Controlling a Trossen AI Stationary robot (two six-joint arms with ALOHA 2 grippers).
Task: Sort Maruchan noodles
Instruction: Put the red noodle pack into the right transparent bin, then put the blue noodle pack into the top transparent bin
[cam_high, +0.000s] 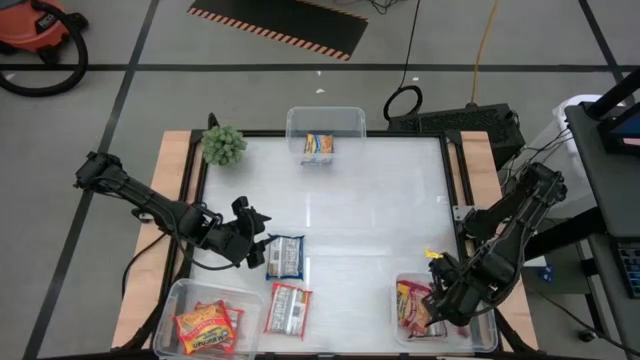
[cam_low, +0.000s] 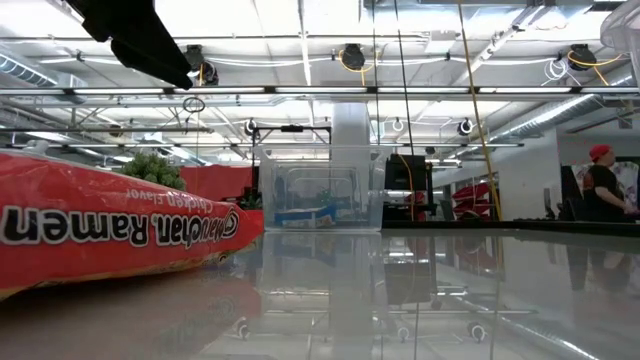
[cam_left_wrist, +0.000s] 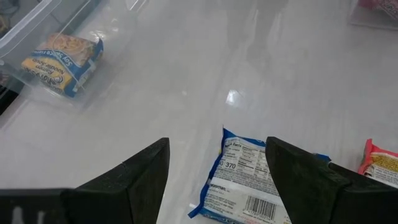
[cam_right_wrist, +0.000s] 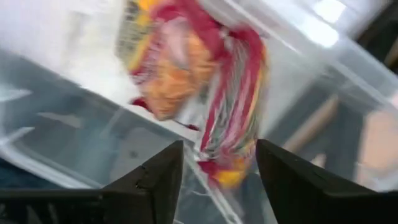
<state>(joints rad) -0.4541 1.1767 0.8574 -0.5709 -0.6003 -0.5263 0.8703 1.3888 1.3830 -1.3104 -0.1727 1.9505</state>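
Fingers of our left gripper (cam_high: 262, 249) stand apart over a blue-and-white noodle packet (cam_high: 285, 257) on the table (cam_high: 380, 220). Our right gripper (cam_high: 437, 303), fingers apart, hangs over a red packet (cam_high: 412, 305) in the clear tub (cam_high: 487, 338).

noodles: blue packet (cam_high: 285, 257) flat mid-table | red-and-white packet (cam_high: 289, 309) beside

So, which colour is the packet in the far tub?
Blue and yellow packet, best seen in the left wrist view.
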